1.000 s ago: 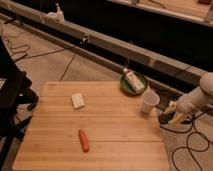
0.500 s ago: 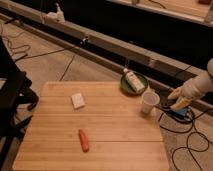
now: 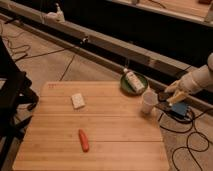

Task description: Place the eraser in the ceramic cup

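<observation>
At the right edge of the frame the gripper (image 3: 169, 97) hangs just past the right rim of the wooden surface (image 3: 100, 135), at the end of a pale arm reaching in from the upper right. A small dark block, which I take to be the eraser (image 3: 164, 96), sits between its fingers, so the fingers appear closed on it, though the grip itself is hard to make out against the dark floor. The ceramic cup (image 3: 148, 102) stands upright near the right edge of the surface, just left of the gripper and just below the green plate (image 3: 126, 86), which carries a pale oblong object. Farther left lie a whitish square block (image 3: 77, 100) and, toward the lower middle, an orange stick (image 3: 84, 140); both are well apart from the cup and need no attention. The step in hand looks like bringing the eraser over the cup mouth. To do it well, the gripper should travel left while staying above the rim, so it does not knock the light cup sideways. It should centre the eraser over the opening, tilt its long side downward if possible so it enters cleanly, and release only when low and aligned. A blue box (image 3: 179, 110) and cables lie on the floor below.
</observation>
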Motion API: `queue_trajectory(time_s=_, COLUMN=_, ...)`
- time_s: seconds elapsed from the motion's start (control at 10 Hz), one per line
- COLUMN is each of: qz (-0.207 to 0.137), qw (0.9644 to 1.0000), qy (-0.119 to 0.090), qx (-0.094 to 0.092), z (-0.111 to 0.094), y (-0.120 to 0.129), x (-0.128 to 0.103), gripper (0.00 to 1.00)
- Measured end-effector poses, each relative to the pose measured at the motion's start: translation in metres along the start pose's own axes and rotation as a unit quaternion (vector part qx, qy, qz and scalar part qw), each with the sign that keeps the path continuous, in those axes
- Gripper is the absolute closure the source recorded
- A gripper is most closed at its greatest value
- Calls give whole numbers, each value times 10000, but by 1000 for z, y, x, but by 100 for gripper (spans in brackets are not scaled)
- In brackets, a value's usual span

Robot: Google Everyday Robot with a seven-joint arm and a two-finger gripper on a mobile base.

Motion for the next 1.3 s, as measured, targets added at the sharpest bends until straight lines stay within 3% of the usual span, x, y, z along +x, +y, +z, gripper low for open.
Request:
queue_trajectory(time_s=0.6, qz=-210, qw=9993, qy=-294, qx=-108, z=20, y=-13, x=-21, gripper=89)
queue_trajectory(time_s=1.3, qz=-346, qw=9964, qy=-698, qx=-345, z=66, y=-31, x=-34, gripper=87)
